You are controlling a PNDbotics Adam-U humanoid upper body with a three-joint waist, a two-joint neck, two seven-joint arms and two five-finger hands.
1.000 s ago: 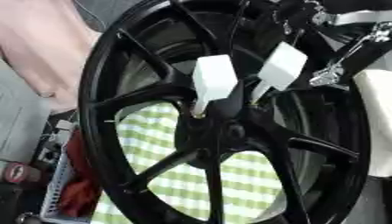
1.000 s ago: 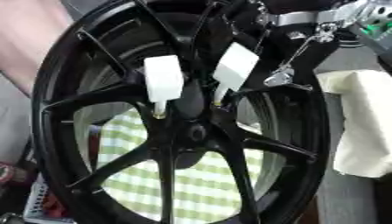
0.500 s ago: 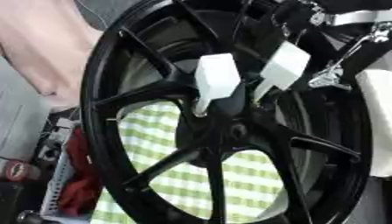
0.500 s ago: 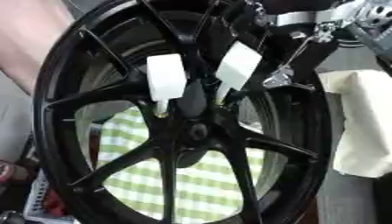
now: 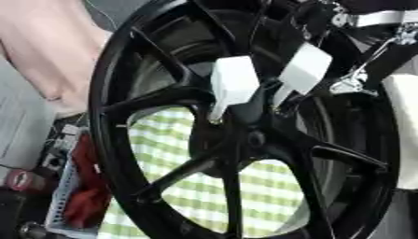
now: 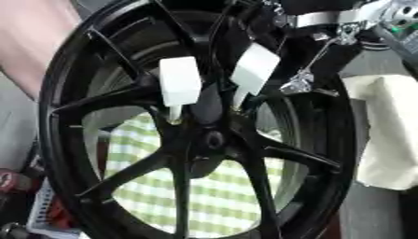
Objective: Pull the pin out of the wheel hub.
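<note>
I see the black wheel hub [image 5: 245, 140] lying flat, filling my view, green checked cloth [image 6: 212, 186] showing through its spokes. 2 white pins [image 5: 233, 86] stick out near its centre. My right hand [image 6: 326, 28] sits behind; I cannot tell its fingers' state.

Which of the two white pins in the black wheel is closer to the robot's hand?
The right-hand white block-headed pin in the black spoked wheel. It sits tilted just below the robot's black and silver right hand, while the left white pin stands farther away.
</note>
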